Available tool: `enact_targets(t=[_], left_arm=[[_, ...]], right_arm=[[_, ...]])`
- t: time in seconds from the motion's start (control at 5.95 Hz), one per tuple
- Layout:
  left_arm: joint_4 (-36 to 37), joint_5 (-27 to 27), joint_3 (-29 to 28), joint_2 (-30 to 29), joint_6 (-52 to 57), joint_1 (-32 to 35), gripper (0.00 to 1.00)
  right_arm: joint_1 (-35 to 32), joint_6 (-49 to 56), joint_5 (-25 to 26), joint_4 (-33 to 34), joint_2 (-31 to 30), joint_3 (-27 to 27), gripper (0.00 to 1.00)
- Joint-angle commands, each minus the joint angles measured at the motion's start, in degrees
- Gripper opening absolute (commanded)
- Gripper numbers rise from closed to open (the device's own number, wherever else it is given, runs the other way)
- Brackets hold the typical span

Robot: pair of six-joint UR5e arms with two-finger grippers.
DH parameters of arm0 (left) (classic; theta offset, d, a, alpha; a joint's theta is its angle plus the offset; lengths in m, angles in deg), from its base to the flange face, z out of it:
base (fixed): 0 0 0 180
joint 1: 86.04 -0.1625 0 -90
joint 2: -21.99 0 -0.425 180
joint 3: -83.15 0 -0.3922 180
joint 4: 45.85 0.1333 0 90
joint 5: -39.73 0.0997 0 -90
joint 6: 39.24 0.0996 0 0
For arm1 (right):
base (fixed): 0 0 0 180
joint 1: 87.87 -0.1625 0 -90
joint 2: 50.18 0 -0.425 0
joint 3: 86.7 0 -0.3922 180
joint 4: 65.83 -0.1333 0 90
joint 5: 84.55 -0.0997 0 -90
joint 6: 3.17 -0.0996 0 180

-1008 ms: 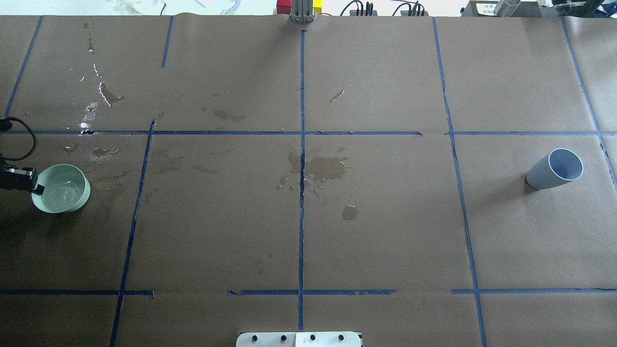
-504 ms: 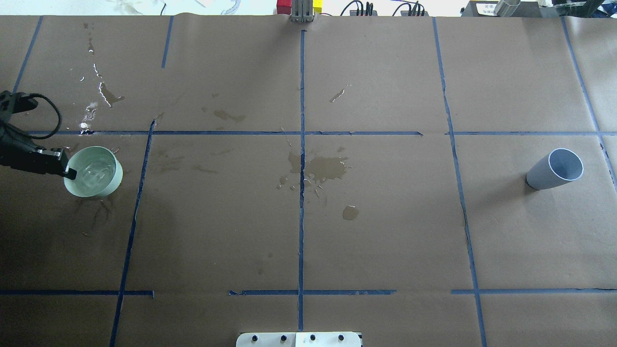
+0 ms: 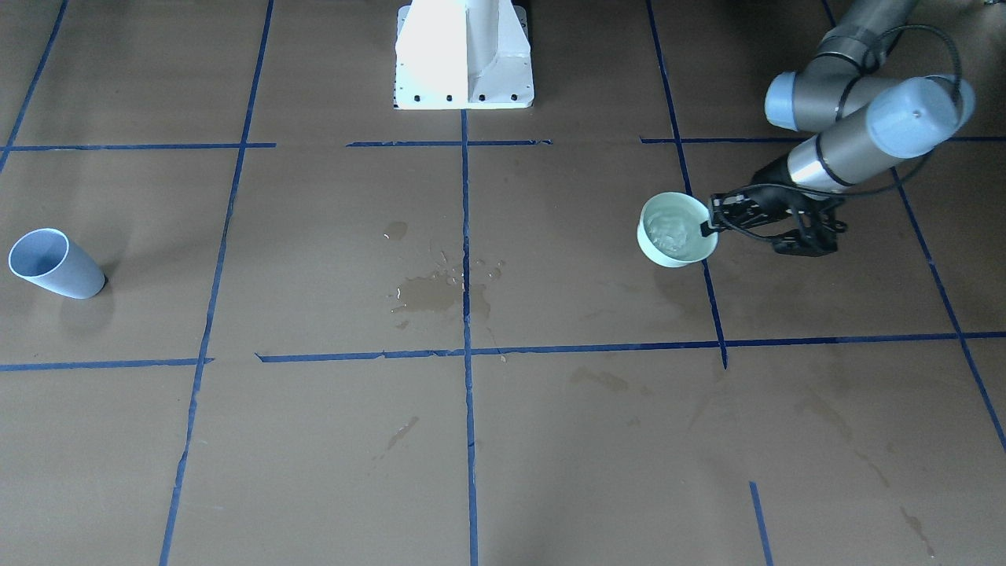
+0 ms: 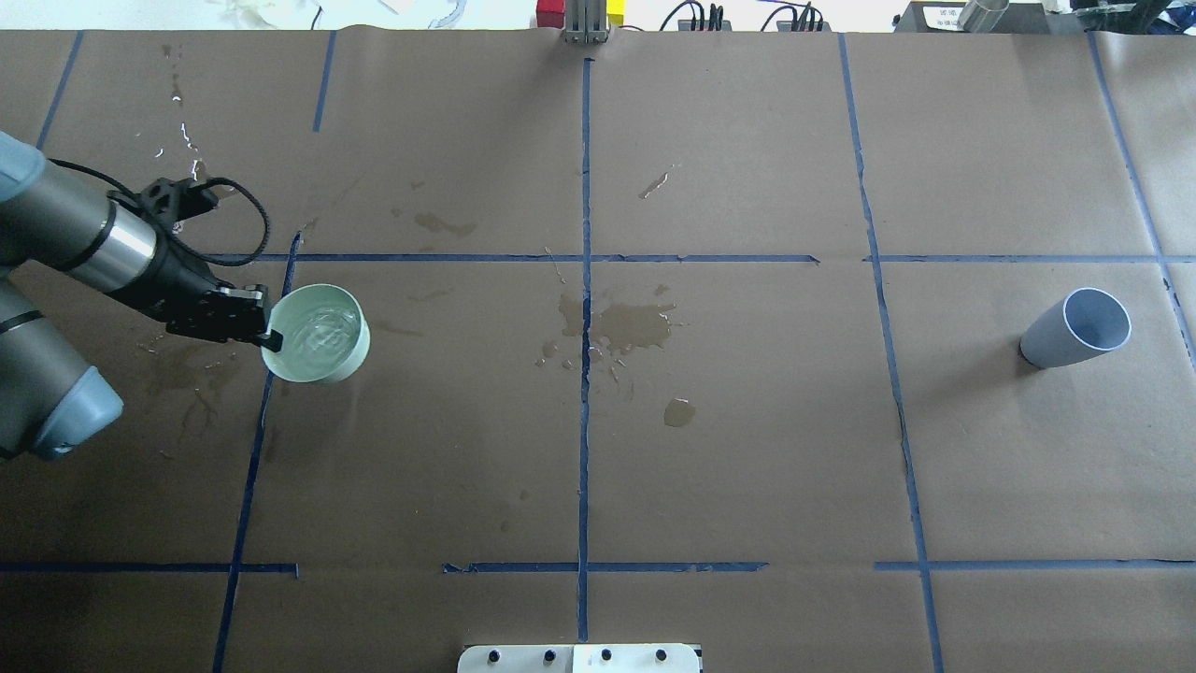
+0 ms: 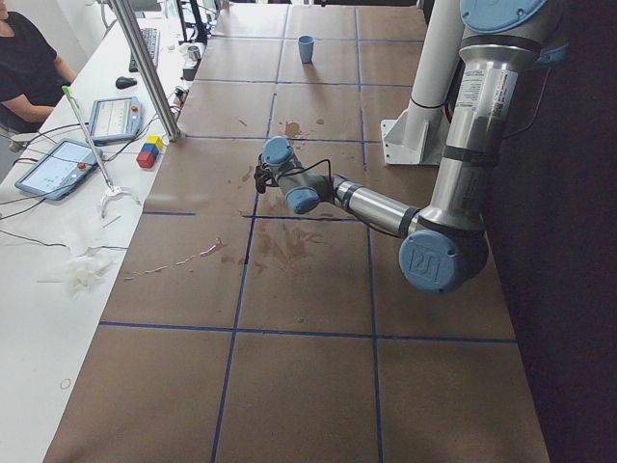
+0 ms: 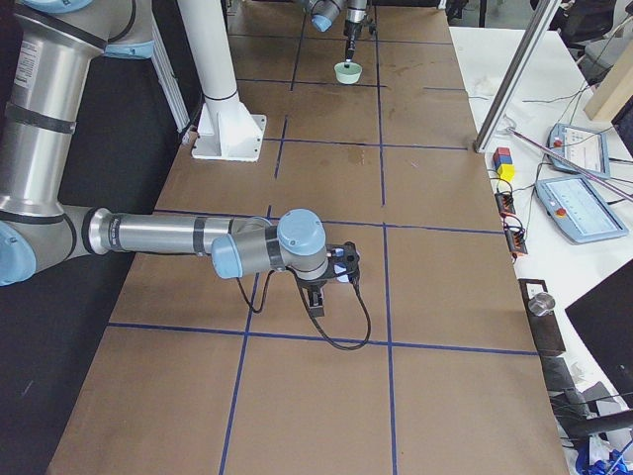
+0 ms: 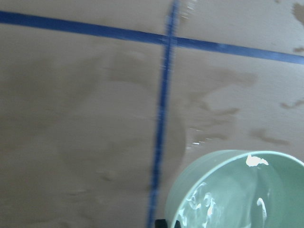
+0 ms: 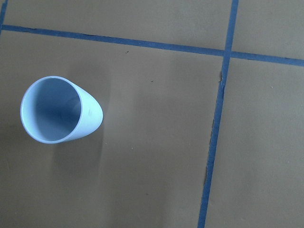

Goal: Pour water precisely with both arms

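The light is bright, even and diffuse from above. In the overhead view the brown paper [image 4: 747,449] darkens on the side of the bowl [image 4: 327,376] where the left arm [image 4: 65,229] enters, and white glare flecks the wet streaks [image 4: 184,134] beyond the bowl. The bowl's own shadow is soft and faint. The left wrist view is blurred: the blue tape [image 7: 164,118] beside the bowl smears, while the water [image 7: 199,206] inside it carries white glints. The right wrist view is crisp.

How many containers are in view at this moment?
2. The mint-green bowl of water, gripped at its rim by the left gripper; the blue-grey cup standing alone on the robot's right.
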Motion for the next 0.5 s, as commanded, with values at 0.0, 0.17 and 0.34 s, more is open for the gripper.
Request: enact_targets(t=[0.0,0.17,0.34], left_arm=[[5.0,5.3,0.0,-6.3,-4.0,-4.2,0.00],[11.5,9.2,0.0,-12.0,-5.2,-7.6,0.00],[12.9,13.4,-0.4,-14.4,-6.4,-10.6,0.00]], right_arm=[[0.1,0.0,0.0,0.0,0.0,0.0,1.00],[0.1,0.0,0.0,0.0,0.0,0.0,1.00],[0.1,0.0,0.0,0.0,0.0,0.0,1.00]])
